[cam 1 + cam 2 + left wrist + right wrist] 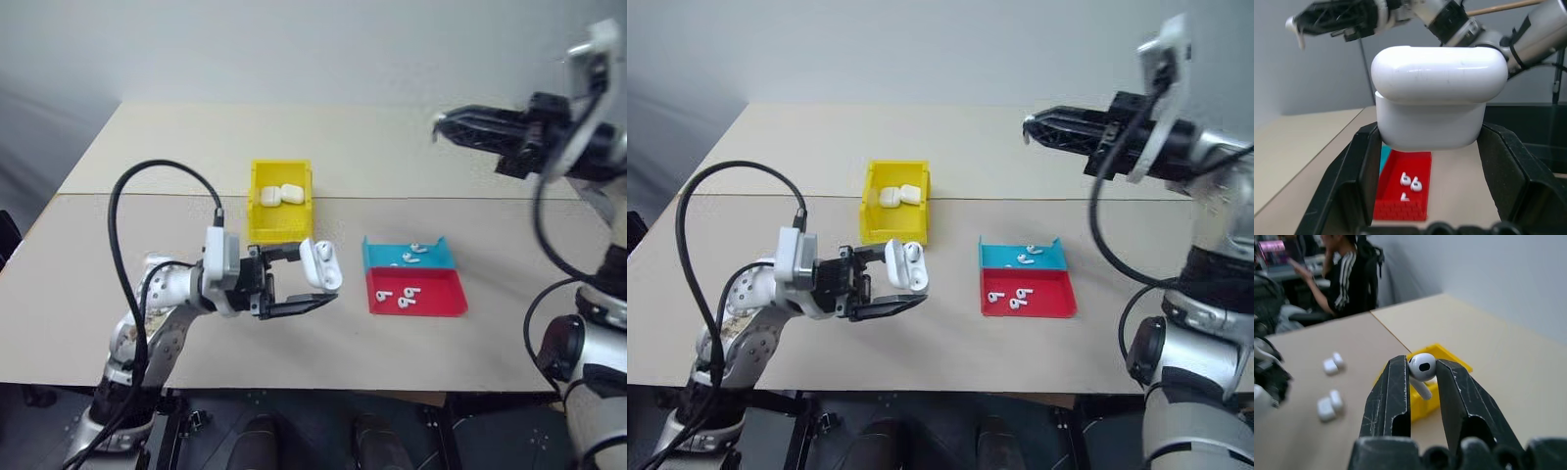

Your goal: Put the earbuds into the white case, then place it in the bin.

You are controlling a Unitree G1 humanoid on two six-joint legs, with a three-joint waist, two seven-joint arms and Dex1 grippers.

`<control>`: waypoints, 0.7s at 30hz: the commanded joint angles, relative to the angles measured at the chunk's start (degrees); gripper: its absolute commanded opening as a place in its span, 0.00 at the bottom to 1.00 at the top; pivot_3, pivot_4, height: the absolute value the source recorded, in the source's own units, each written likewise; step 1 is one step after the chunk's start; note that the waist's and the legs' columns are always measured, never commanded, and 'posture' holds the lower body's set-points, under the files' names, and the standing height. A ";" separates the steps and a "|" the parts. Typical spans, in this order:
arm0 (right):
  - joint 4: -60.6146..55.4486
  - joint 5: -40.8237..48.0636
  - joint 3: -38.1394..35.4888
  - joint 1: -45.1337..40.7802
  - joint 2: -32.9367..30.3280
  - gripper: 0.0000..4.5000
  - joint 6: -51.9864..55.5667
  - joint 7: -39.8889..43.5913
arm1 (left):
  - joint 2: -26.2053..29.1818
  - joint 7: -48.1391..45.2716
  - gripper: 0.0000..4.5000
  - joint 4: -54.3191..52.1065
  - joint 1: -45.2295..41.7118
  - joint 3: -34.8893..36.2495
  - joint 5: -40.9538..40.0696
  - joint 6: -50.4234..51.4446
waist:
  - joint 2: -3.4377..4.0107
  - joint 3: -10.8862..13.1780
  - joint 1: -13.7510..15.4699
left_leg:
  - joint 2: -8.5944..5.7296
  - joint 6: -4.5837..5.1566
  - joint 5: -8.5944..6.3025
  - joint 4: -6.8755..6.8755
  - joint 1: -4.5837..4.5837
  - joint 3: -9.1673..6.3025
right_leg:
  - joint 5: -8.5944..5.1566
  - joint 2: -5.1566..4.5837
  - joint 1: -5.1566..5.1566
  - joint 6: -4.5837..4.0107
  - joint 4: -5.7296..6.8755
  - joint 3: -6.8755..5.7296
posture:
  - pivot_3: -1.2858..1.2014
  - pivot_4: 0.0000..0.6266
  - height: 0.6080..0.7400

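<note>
My left gripper is shut on the white case and holds it well above the table, in front of the yellow bin. The head views suggest its lid stands open. The case's glossy shell sits between the two black fingers. My right gripper is raised high at the right and points left. It is shut on one of the earbuds, pinched by its rounded head with the stem hanging down. More earbuds lie in the red tray.
Two closed white cases lie in the yellow bin. A blue tray and a red tray sit one behind the other right of centre, both holding earbuds. Several white cases lie on a tabletop. A person sits beyond it.
</note>
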 commanded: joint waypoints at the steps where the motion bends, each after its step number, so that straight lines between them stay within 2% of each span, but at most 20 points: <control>1: -16.83 11.91 -9.71 5.31 4.76 0.14 9.14 -7.18 | -2.00 -1.70 0.60 2.19 -4.29 -1.38 -1.07 0.35 | -0.01 -0.01 -0.02 | 0.00 0.00 0.00 -0.01 0.03 -0.01 | 0.00 0.00 0.03 0.00 -0.01 0.00 | 0.52 0.24 1.00; 4: -24.17 23.19 -16.52 9.32 10.47 0.14 11.73 -11.73 | -3.85 -2.77 0.60 4.15 -7.22 -2.70 -0.84 0.62 | -0.01 -0.01 -0.09 | -0.02 0.00 0.00 0.02 0.01 -0.01 | 0.00 0.00 0.05 0.02 0.00 0.02 | 0.52 0.24 1.00; 7: -27.39 31.86 -17.37 13.60 11.35 0.14 11.17 -15.96 | -5.23 -3.20 0.60 4.61 -9.27 -3.29 -1.44 1.53 | -0.01 -0.01 0.01 | -0.03 0.01 0.00 0.01 -0.05 -0.03 | 0.00 -0.01 0.01 0.02 -0.03 0.00 | 0.52 0.24 1.00; 13: -25.77 46.63 -14.07 18.85 8.32 0.14 7.14 -25.41 | -6.13 -3.93 0.60 5.28 -10.90 -3.73 -1.13 2.47 | -0.01 -0.01 -0.19 | -0.04 0.01 0.00 0.02 -0.01 -0.02 | 0.00 -0.01 0.04 0.03 -0.02 0.01 | 0.52 0.24 1.00; 21: -24.04 57.39 -5.52 24.77 2.00 0.14 -0.84 -33.52 | -7.71 -4.62 0.60 8.79 -12.16 -4.46 1.74 0.44 | -0.03 0.00 -0.13 | -0.05 0.01 0.00 0.03 -0.04 -0.03 | 0.00 -0.01 0.04 0.04 -0.06 0.02 | 0.52 0.24 1.00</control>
